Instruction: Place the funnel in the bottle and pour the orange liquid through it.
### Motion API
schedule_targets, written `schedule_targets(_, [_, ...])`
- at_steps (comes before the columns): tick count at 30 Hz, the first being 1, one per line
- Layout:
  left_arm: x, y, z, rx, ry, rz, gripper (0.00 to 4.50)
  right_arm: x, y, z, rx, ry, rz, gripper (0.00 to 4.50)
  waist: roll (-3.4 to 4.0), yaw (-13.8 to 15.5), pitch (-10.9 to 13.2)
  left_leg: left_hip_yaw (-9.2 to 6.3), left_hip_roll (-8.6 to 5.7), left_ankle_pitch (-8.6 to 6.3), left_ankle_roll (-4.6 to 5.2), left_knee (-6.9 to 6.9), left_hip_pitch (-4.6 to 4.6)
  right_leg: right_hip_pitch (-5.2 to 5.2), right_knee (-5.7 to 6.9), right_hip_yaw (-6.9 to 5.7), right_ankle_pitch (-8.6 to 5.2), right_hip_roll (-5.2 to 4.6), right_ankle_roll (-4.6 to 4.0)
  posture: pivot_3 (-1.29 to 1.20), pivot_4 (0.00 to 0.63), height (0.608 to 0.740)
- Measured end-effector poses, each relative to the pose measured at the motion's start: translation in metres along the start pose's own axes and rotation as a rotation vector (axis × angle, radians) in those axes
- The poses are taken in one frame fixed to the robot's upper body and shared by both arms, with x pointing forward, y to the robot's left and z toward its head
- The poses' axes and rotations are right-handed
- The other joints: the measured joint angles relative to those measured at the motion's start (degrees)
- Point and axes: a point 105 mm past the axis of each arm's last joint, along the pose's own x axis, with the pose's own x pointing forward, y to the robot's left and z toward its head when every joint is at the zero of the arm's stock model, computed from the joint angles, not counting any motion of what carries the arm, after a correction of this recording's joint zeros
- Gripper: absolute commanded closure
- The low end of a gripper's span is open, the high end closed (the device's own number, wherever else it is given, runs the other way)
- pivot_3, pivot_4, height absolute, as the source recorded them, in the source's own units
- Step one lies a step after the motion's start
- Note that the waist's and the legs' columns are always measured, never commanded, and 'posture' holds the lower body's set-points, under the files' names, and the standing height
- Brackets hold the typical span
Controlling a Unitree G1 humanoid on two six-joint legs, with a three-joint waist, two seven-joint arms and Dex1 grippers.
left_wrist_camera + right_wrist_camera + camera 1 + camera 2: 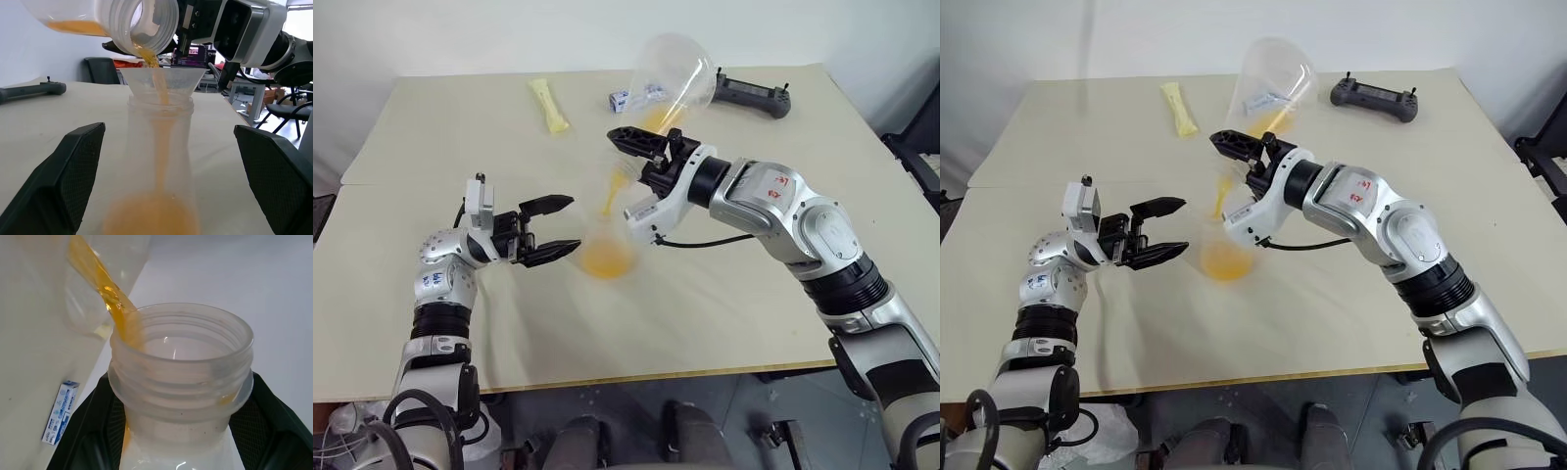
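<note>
One upright bottle (159, 161), neck up, funnel (161, 81) stem down inside.

Bright, even light falls from overhead, leaving only soft, faint shadows on the pale beige desk (734, 323) beneath both arms. The clear conical flask-shaped bottle (607, 235) between the open left claw (563, 224) and the right arm is smeared and blurry. Close to the left wrist camera, that claw's black fingers (63, 181) sit sharp and in focus.
</note>
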Motion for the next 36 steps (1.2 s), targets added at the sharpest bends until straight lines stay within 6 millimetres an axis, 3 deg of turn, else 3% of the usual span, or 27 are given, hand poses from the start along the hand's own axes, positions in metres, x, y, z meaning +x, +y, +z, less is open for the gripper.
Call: schedule_targets(36, [0.0,0.0001,0.0,-0.003,-0.001,0.001,0.0,0.0028,-0.0039,-0.0028,-0.058,-0.034,-0.034,2.07,0.0,0.0,0.0,0.0,0.01,0.0,0.0,0.0,0.0,0.0,0.01,0.01,0.0,0.0,0.0,0.0,0.15,0.74])
